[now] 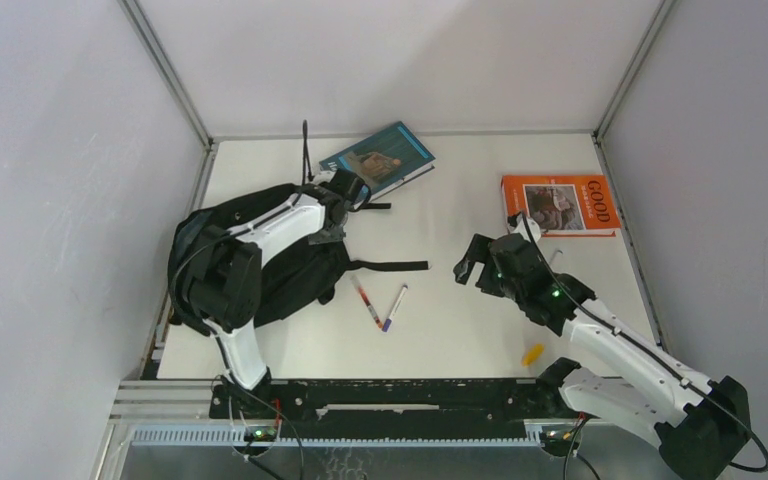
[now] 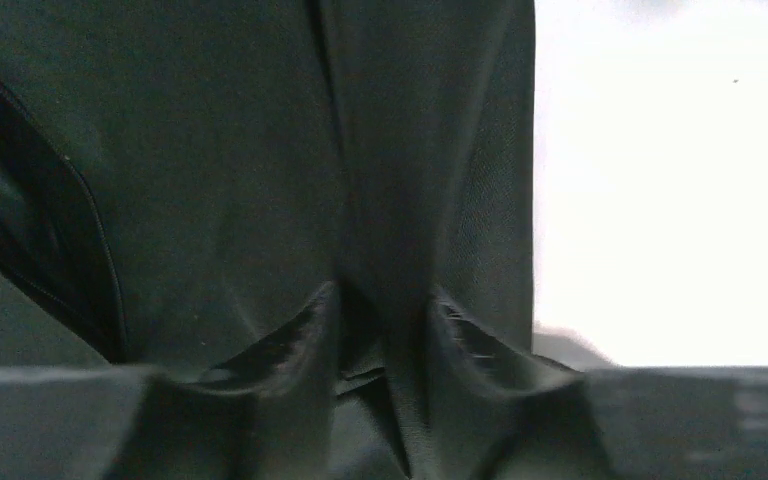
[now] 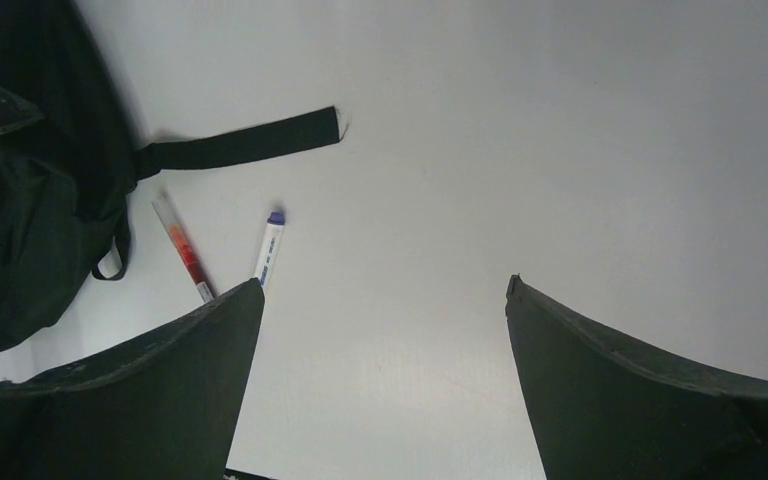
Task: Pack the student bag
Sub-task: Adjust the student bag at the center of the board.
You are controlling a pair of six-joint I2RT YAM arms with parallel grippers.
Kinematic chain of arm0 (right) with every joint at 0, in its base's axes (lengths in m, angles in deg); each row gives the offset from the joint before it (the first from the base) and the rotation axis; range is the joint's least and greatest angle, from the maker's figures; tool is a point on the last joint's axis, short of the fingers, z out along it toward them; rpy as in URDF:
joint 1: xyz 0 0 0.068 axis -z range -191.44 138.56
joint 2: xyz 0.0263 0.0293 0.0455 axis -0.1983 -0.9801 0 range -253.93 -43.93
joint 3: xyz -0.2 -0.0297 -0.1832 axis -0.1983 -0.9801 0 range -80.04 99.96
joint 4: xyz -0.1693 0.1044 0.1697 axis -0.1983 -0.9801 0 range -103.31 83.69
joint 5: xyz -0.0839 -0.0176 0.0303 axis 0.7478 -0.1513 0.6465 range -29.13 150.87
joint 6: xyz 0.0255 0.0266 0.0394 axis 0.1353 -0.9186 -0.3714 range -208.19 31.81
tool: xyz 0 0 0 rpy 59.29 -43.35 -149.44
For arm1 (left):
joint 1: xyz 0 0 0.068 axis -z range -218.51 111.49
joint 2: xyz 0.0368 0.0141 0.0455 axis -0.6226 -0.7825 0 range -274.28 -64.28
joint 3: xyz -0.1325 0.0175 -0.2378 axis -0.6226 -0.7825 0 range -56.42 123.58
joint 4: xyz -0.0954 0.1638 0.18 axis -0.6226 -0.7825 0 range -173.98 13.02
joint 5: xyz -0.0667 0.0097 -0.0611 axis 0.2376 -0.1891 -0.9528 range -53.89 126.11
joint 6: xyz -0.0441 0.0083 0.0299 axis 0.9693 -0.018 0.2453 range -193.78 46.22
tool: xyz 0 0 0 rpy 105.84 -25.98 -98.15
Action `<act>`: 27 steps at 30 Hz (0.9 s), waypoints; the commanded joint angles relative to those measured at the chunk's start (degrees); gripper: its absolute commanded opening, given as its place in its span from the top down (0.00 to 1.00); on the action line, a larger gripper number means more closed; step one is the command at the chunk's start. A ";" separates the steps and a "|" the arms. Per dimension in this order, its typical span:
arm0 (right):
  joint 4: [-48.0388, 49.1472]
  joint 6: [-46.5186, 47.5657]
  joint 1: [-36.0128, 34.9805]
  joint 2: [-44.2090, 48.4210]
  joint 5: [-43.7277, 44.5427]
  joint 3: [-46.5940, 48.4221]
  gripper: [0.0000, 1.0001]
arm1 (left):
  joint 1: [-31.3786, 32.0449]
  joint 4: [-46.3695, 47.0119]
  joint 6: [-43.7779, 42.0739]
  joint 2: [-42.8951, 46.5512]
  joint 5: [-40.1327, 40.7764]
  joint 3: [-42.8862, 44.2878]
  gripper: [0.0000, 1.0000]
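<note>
Gripping a fold of the bag [image 2: 210, 200] at its right edge, the left pincer [image 2: 385, 322] is the nearer one. The right pincer [image 3: 385, 283], wide open, hangs well to the bag's right.

We've got one clear word on the table: "GOOD", in big dark capitals on the cover of the orange book [image 1: 560, 204], set at the cover's right end in the top view. There are smaller lines under it and beside its photo, but we can't make them out. Over to the teal book [image 1: 380, 158]: a picture and some pale lettering, too small for us to read. The red pen [image 1: 366, 302] and the blue-capped pen [image 1: 394, 307] carry tiny print that stays illegible even from the right wrist. On the student bag [image 2: 210, 200] we read no label.
</note>
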 commanded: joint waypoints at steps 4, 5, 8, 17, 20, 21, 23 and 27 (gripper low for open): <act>-0.60 -0.64 -0.29 1.80 1.34 2.46 0.01 | -3.51 1.31 4.49 3.40 2.53 2.64 1.00; -0.76 -0.58 -0.30 2.01 1.38 2.35 0.01 | -3.81 1.81 4.70 5.11 3.21 2.21 1.00; -0.63 -0.48 -0.30 2.94 1.55 1.50 0.01 | -4.73 2.38 5.38 9.84 4.98 2.15 1.00; -2.90 -0.14 0.47 4.72 3.23 0.80 0.01 | -5.64 -1.69 11.24 24.95 10.84 4.27 1.00; -2.60 0.43 0.70 5.02 2.88 0.79 0.01 | -5.80 -2.39 12.78 29.62 13.76 7.14 1.00; -2.56 0.35 0.75 5.08 2.72 0.79 0.01 | -5.83 -2.35 13.32 30.98 15.01 8.01 1.00; -2.55 0.27 0.84 5.20 2.64 0.79 0.01 | -5.82 -1.50 14.09 33.52 18.04 9.40 1.00; -2.28 0.14 0.85 4.62 2.58 0.64 0.01 | -6.05 -5.38 17.68 33.89 24.34 16.46 1.00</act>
